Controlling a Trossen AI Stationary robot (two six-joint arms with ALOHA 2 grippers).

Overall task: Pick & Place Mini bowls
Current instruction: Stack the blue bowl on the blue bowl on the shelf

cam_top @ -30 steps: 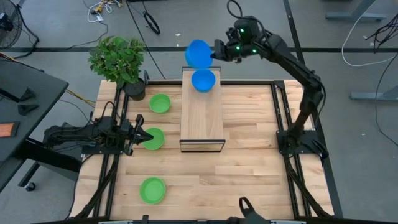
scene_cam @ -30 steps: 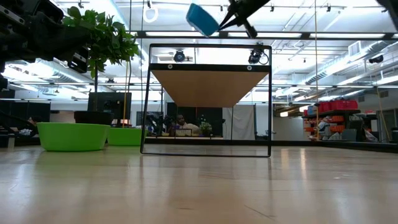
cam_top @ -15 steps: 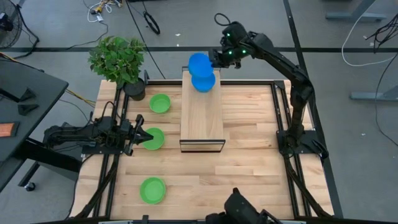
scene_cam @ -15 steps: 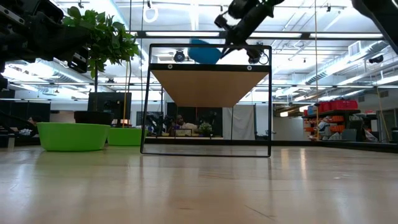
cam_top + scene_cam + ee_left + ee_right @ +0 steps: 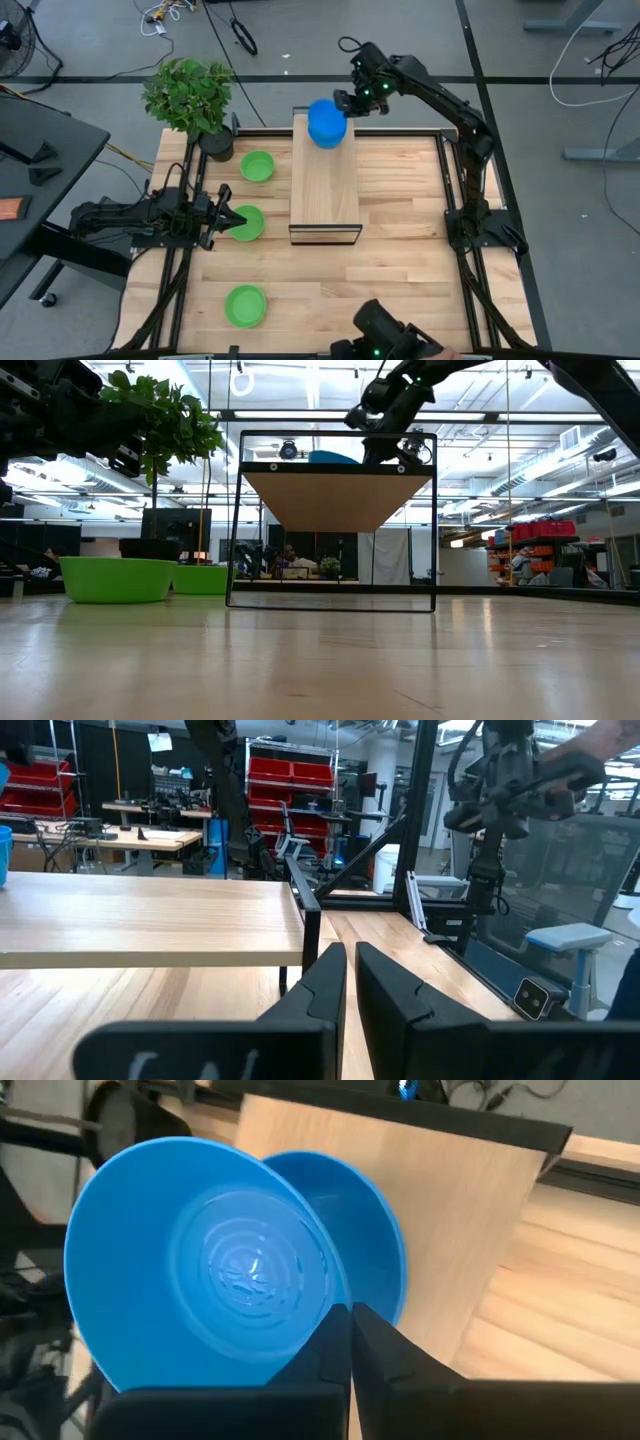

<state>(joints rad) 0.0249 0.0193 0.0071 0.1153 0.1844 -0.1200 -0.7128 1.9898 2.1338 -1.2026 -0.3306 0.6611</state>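
Two blue bowls sit at the 12 o'clock end of your bench [image 5: 400, 200], on top of the raised wooden platform [image 5: 325, 185]. Your right hand [image 5: 345, 103] pinches the rim of the upper blue bowl [image 5: 200, 1270] with its fingers closed on it, and that bowl hangs tilted right over the lower blue bowl [image 5: 365, 1245] (whether the two touch, you cannot tell). Three green bowls lie on the bench at your 9 o'clock side: the far green bowl [image 5: 257, 166] beside the potted plant [image 5: 190, 95], the middle green bowl [image 5: 247, 223], and the near green bowl [image 5: 245, 305] toward 7 o'clock. Your left hand [image 5: 228, 221] is held high above the middle green bowl's edge, its fingers nearly together with nothing between them.
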